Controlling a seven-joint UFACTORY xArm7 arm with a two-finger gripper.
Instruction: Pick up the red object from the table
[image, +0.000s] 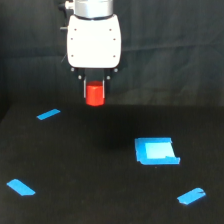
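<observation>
Exterior view, read from its left to its right.

Far left, near the front edge: a flat blue tape strip (20, 187) lies angled on the wide matte black desk (90, 175). It sits close to the left border of the desk, with bare black surface on its right.

Left, further back: a second flat blue tape strip (48, 114) lies tilted near the line where the desk meets the black cloth backdrop (175, 50). It is well apart from the first strip.

Centre-left: the white-bodied gripper (94, 87) hangs from above, its housing against the backdrop. Its two dark fingers (85, 85) are clenched on the small bright red-orange stubby block (94, 94), which protrudes below them. The block is raised; it appears clear of the desk, with black surface below it. Exact height cannot be judged. The block is to the right of the back strip and not touching it.

Centre to right: open black desk lies below and in front of the gripper, wide between the left strips and the right patch.

Right of centre: a blue square patch (156, 151) with a paler middle lies flat, its right edge slightly ragged. It is well apart from the block.

Far right, front: a third flat blue tape strip (191, 196) lies angled, near the patch but not touching it.
</observation>
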